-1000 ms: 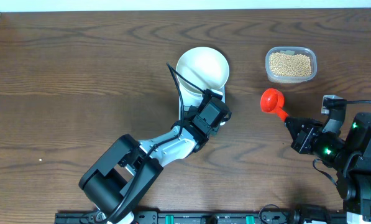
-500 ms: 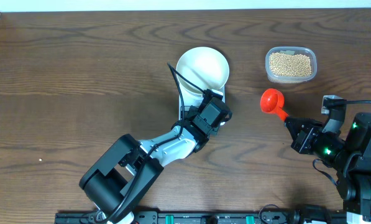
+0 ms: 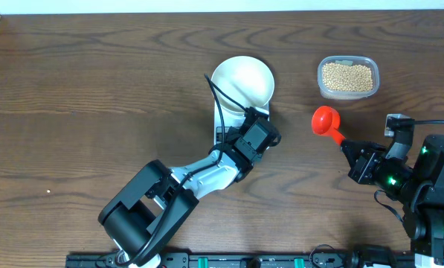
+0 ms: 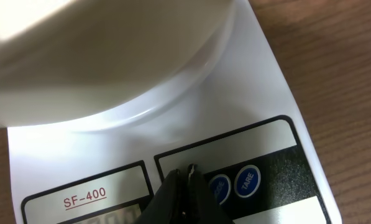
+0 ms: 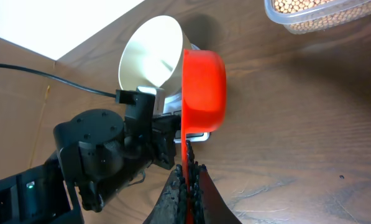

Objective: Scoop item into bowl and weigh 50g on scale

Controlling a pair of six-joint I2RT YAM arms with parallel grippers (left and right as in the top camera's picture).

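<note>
Shows tan beans (image 3: 347, 76) filling a clear tub (image 3: 320, 88) well ahead of the right pincer (image 5: 186, 174), and a white bowl (image 3: 242, 82) seated on the white scale (image 4: 173, 134) directly ahead of the left pincer (image 4: 189, 171). Shows the left pincer pressed together, tips at the scale's button panel, just beside two blue buttons (image 4: 247, 180). Shows the right pincer pinching the handle of a red scoop (image 3: 326, 120), held out ahead over the dark wooden surface (image 3: 95, 74).
</note>
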